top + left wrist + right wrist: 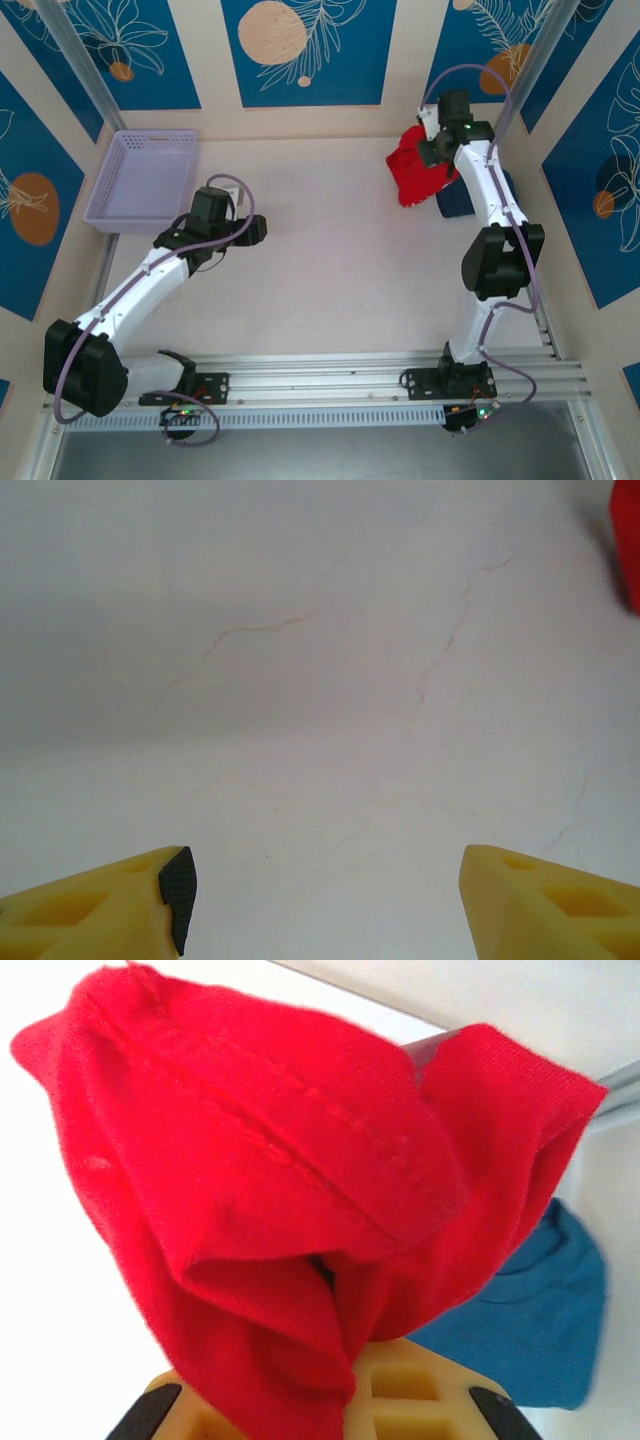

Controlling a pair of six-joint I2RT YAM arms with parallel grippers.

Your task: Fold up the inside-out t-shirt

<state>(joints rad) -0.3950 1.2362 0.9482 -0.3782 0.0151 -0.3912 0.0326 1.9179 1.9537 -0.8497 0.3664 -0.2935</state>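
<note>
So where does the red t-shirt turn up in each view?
Top external: the red t-shirt is bunched at far right, beside the navy t-shirt.
Left wrist: its edge at the top right corner.
Right wrist: large across the centre.
Shared landmark: the white table.

Two white arms (135,285) with big black joints (85,365)
Thin purple cables (465,67) loop along each arm, a small green light (468,127) glows near one end, and the fingers (95,910) are yellow with a black pad (178,895)
</note>
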